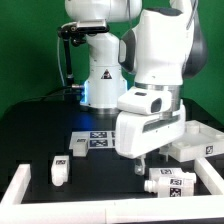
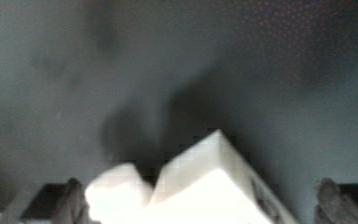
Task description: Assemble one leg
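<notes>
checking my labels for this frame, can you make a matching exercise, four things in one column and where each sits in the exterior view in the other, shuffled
Things
1. small white leg block with a black tag
2. long white leg piece lying on its side
3. big white flat panel
4. thin white marker board

Places
a. far on the exterior view's right
b. exterior view's left, near the white rail
c. mid-table, in front of the robot base
d. front, just to the exterior view's right of the gripper

Pairs: 1-b, 2-d, 3-a, 4-c
</notes>
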{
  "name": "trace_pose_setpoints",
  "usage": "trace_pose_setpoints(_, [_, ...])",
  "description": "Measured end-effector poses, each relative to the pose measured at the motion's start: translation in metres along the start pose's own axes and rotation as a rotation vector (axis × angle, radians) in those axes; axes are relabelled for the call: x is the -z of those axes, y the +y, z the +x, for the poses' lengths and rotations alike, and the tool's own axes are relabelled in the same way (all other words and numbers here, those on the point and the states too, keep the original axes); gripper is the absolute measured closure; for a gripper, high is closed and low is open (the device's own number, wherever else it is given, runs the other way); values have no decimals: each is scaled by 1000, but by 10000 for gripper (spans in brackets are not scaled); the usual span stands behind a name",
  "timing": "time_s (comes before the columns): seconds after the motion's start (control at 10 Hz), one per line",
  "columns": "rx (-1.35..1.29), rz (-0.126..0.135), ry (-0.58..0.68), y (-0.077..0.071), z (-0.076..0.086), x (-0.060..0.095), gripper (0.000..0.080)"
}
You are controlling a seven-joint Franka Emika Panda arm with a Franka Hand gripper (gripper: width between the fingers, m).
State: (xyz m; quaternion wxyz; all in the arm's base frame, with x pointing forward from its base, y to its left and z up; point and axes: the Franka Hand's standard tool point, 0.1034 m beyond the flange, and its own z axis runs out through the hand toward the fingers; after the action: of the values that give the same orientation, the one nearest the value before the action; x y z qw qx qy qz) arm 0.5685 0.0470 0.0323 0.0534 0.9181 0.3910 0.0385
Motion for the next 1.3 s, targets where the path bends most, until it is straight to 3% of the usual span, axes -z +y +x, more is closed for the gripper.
trace_pose_setpoints(0.4, [-9, 1, -3, 1, -2, -1, 150])
trace_pose_setpoints(0.7, [-27, 9, -9, -12, 3, -7, 150])
trace_pose_setpoints(1.0, [-38, 11, -11, -13, 2, -8, 150])
trace_pose_setpoints(1.1, [-39, 11, -12, -12, 2, -8, 174])
trace_pose_setpoints(1.2, [-39, 11, -12, -12, 2, -8, 305])
trace_pose_setpoints(1.3, [-40, 11, -12, -12, 2, -8, 305])
